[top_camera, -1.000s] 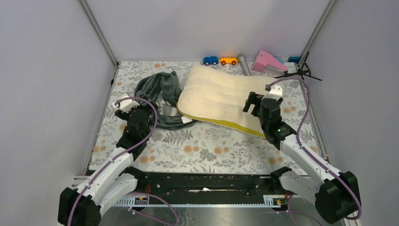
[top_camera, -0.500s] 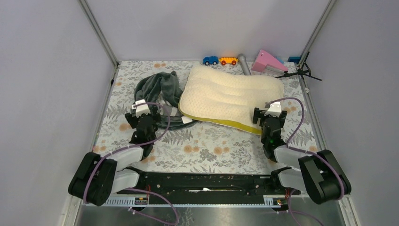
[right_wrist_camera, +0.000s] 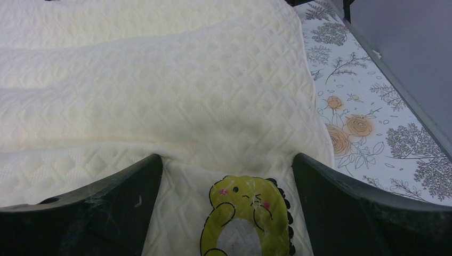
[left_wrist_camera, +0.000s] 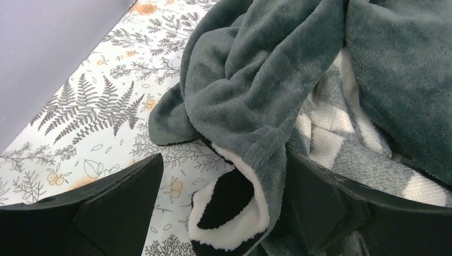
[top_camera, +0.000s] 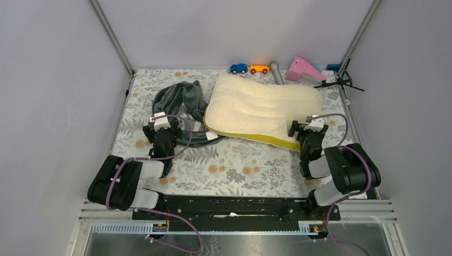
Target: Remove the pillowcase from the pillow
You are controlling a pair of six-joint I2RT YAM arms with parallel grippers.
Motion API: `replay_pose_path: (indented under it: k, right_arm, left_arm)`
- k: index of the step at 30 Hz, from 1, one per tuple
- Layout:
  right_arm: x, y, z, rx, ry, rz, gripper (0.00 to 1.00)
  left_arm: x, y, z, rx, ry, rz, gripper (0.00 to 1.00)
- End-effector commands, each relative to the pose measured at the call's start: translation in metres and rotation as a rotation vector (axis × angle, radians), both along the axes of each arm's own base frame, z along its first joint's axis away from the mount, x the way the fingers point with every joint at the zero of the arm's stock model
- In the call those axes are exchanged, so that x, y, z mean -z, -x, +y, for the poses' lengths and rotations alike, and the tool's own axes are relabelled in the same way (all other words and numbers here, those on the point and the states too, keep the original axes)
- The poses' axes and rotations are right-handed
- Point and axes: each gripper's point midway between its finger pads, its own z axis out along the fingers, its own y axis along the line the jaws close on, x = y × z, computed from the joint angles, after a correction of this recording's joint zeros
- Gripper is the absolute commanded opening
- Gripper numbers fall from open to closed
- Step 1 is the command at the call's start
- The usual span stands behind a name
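My left gripper [top_camera: 164, 124] has its jaws spread wide with nothing between them. In its wrist view, the left gripper [left_wrist_camera: 224, 176] frames a rolled hem of the pillowcase [left_wrist_camera: 256, 80], where a black-and-white fold [left_wrist_camera: 224, 213] turns out from under the grey-green plush. The fingers stand either side of that fold without pinching it, so I read this as a let-go posture, not a grip. My right gripper [top_camera: 308, 128] is equally wide and empty. Its wrist view puts the right gripper [right_wrist_camera: 226, 165] low over the near right corner of the pillow [right_wrist_camera: 160, 80], just above a small yellow-green cartoon patch [right_wrist_camera: 245, 213] on the quilting. Both arms sit folded low near their bases, which I take as parked, out of the way. From above, the pillowcase [top_camera: 181, 98] is a crumpled heap on the left of the floral table cover [top_camera: 229, 165]. A dark loop of it reaches toward the pillow's near left corner, and I can't tell whether it touches. The pillow [top_camera: 256, 106] lies flat and bare across the middle, yellow band [top_camera: 266, 140] along its near edge and no fabric over it. I judge the cover fully off and the job essentially done. Along the back edge, sit a blue toy car [top_camera: 238, 68] and an orange toy car [top_camera: 259, 69] side by side, and a pink wedge [top_camera: 303, 70] a little further right.
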Motion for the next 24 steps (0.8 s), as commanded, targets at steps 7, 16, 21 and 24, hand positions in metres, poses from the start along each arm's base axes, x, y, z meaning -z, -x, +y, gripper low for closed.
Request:
replay_pose_path:
  k: [7, 16, 21, 24]
  right_arm:
    - [0.0, -0.006, -0.015, 0.061, -0.021, -0.006, 0.99]
    - [-0.001, -0.007, -0.015, 0.06, -0.022, -0.012, 0.99]
    - [-0.001, -0.007, -0.015, 0.06, -0.022, -0.013, 0.99]
    - [-0.001, -0.007, -0.014, 0.06, -0.022, -0.013, 0.99]
  left_arm:
    - [-0.021, -0.015, -0.003, 0.09, -0.007, -0.179, 0.96]
    - [-0.013, -0.023, 0.002, 0.083, 0.018, -0.137, 0.99]
    - [-0.015, -0.022, 0.002, 0.08, 0.017, -0.145, 0.99]
    - [-0.014, -0.023, 0.002, 0.084, 0.017, -0.143, 0.99]
